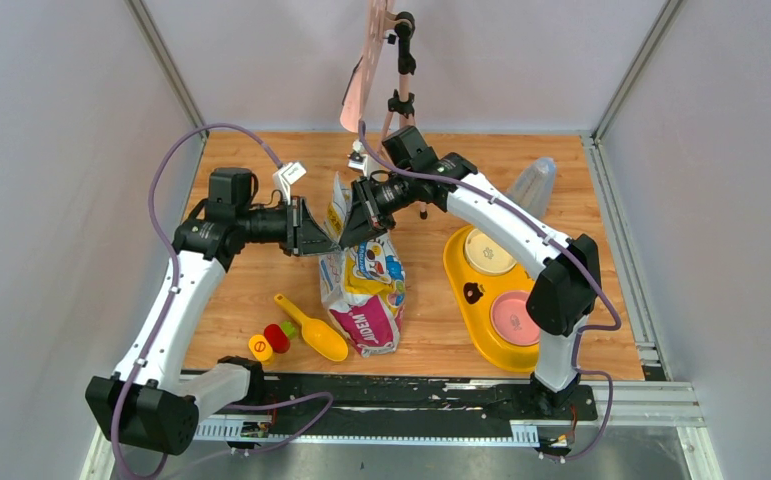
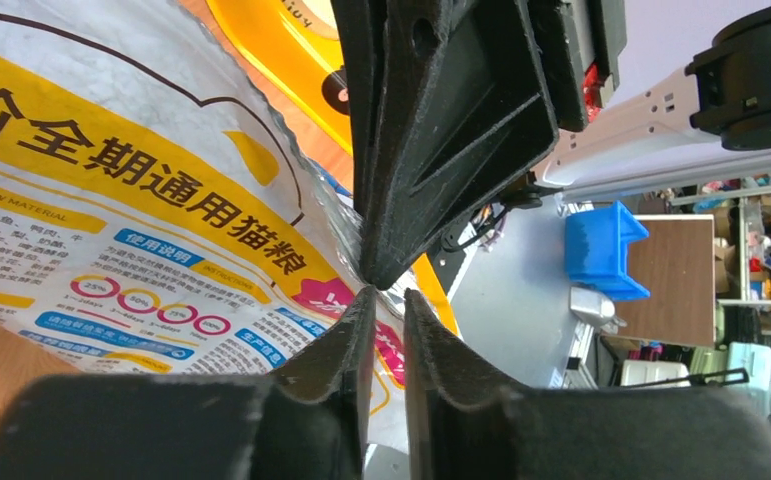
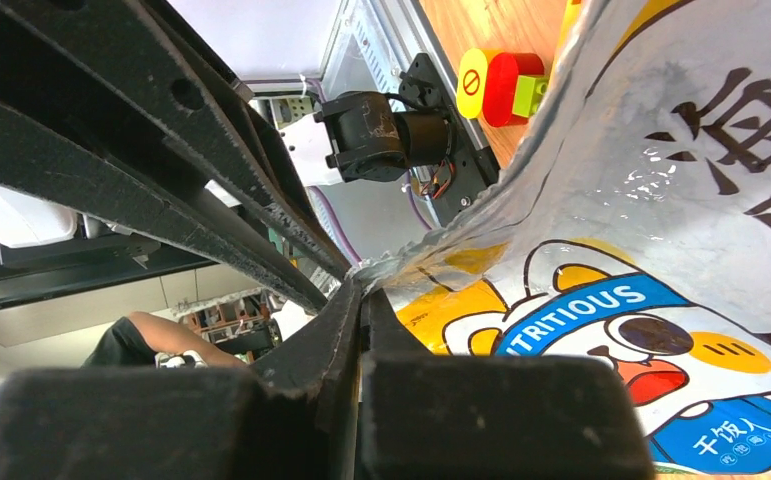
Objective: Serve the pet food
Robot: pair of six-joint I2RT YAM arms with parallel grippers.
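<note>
From the top camera, I see my 2 grippers meeting at the crinkled top of the printed bag (image 1: 366,290), which stands upright just below them. The left gripper (image 1: 319,238) comes in from the bag's left and the right gripper (image 1: 353,228) from its right, their tips almost touching each other. Toward the arm bases from the left gripper lie a yellow scoop (image 1: 311,328) and a small cluster of toy blocks (image 1: 271,340) on the table. Out to the right gripper's right sits a yellow feeder (image 1: 466,325) with 2 bowls.

In the left wrist view, the left fingers (image 2: 331,350) stand a narrow slit apart, with light showing through the gap. The bag's rim sits right at their tips, but I cannot tell whether they touch it. The right gripper's fingers (image 2: 441,130) point in from above, tip to tip with mine.

In the right wrist view, the right jaws are pressed together on the bag's top edge (the foil puckers right at the tips). The left gripper's fingers (image 3: 161,130) slant in from the upper left to the same spot.

The pet food shows in none of the 3 views; the inside of the bag is hidden.
</note>
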